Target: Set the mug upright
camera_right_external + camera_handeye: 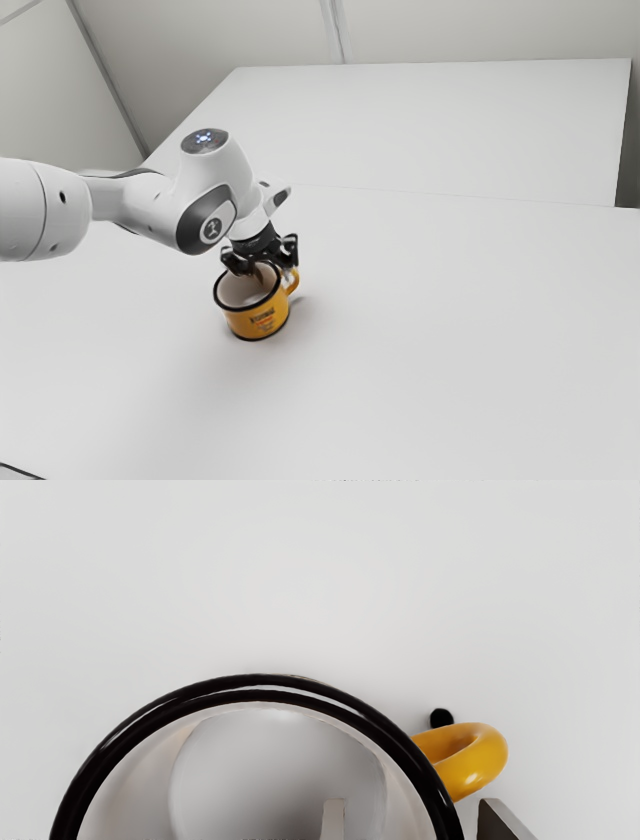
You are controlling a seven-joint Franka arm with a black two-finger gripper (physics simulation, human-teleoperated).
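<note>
Fingers [496,825] wide astride the rim [257,681] of the upright mug [257,319], we judge the task met and would next rise straight up, catching nothing.

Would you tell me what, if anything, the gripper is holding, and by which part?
Nothing: the open gripper straddles the rim of the mug near its handle, one finger inside, one outside, gaps showing.
</note>
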